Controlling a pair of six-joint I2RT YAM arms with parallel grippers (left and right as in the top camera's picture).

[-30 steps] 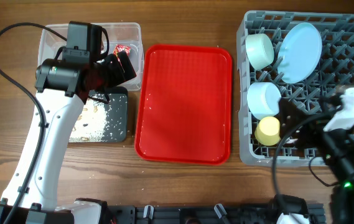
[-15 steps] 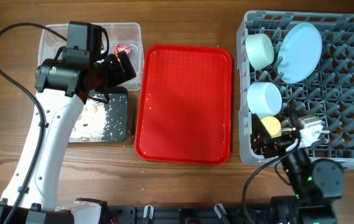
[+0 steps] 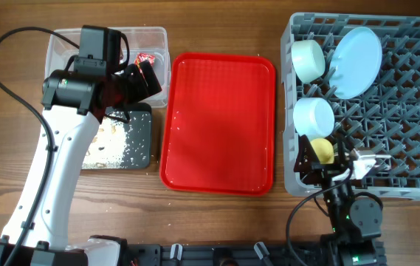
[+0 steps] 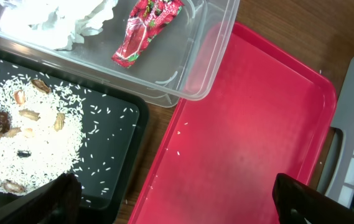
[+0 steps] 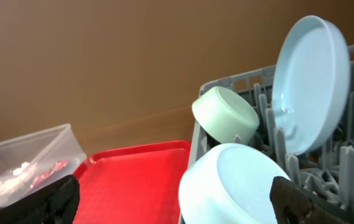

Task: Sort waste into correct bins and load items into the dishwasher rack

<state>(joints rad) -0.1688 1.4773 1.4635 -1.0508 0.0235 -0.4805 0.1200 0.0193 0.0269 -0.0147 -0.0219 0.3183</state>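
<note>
I can read no word, number or brand anywhere I look; the red wrapper (image 4: 144,31) lying in the clear tub (image 4: 204,68) carries some pale print on its shiny face; it is too small and creased for me to make out a single letter.

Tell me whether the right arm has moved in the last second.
Yes. From above, the right arm has swung left along the grey rack's near edge, from its right corner to just below the yellow cup.
</note>
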